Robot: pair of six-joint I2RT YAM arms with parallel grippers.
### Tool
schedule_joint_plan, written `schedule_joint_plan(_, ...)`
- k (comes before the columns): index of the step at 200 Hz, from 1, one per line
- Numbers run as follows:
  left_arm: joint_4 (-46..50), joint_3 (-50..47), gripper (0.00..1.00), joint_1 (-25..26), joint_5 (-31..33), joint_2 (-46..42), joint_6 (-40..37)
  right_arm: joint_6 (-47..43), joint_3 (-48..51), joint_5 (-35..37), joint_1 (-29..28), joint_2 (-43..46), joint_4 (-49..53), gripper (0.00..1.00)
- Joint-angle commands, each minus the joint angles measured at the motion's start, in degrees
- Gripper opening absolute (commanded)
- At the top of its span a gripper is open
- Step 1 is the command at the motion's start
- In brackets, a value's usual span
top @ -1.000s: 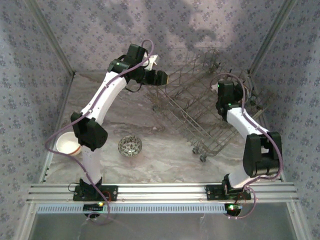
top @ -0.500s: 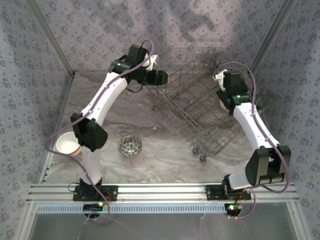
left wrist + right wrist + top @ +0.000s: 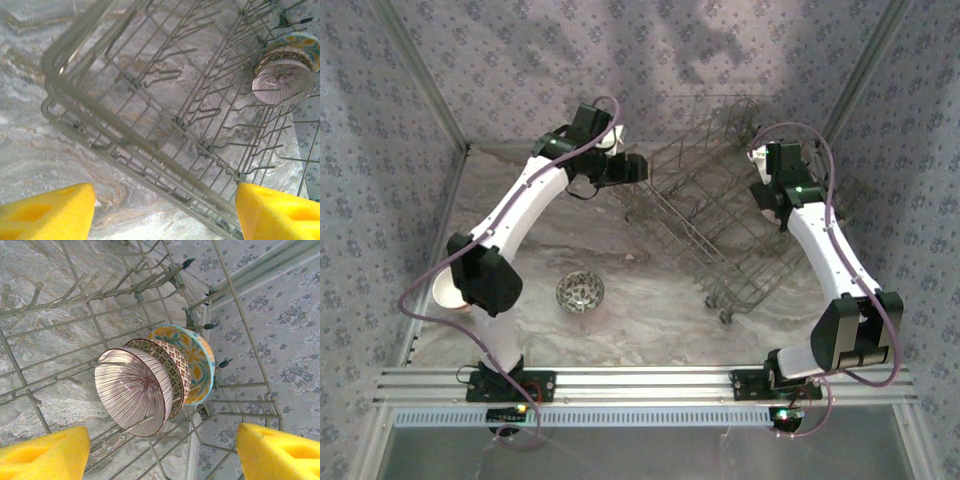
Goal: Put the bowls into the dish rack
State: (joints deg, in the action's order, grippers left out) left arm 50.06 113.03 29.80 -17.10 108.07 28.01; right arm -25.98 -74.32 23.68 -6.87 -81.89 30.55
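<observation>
Diagonally across table [image 3: 640,335], dish rack [image 3: 720,215] set; three patterned bowls [image 3: 155,380] nested on edge among its tines; speckled bowl [image 3: 580,292] and white bowl [image 3: 442,292] lying on open table, latter part-hidden by left elbow; left gripper [image 3: 165,207] and right gripper [image 3: 162,450] spread wide, nothing held

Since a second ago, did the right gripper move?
Yes. The right gripper rose a little, staying over the dish rack.
</observation>
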Motion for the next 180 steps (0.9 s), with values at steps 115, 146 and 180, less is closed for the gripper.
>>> schedule_joint_plan(115,-6.45,0.23,0.68,3.23,-4.12,1.37,6.88,3.48,-1.87,-1.36,1.57,-0.74,1.36,0.78)
schedule_joint_plan(146,-6.04,2.47,0.56,3.25,-4.43,3.27,6.71,3.80,-1.96,-0.83,1.77,-0.58,0.93,0.78)
schedule_joint_plan(180,-5.11,3.89,0.39,3.07,-4.34,4.28,5.94,4.10,-1.86,-0.74,2.13,-0.51,0.74,0.78)
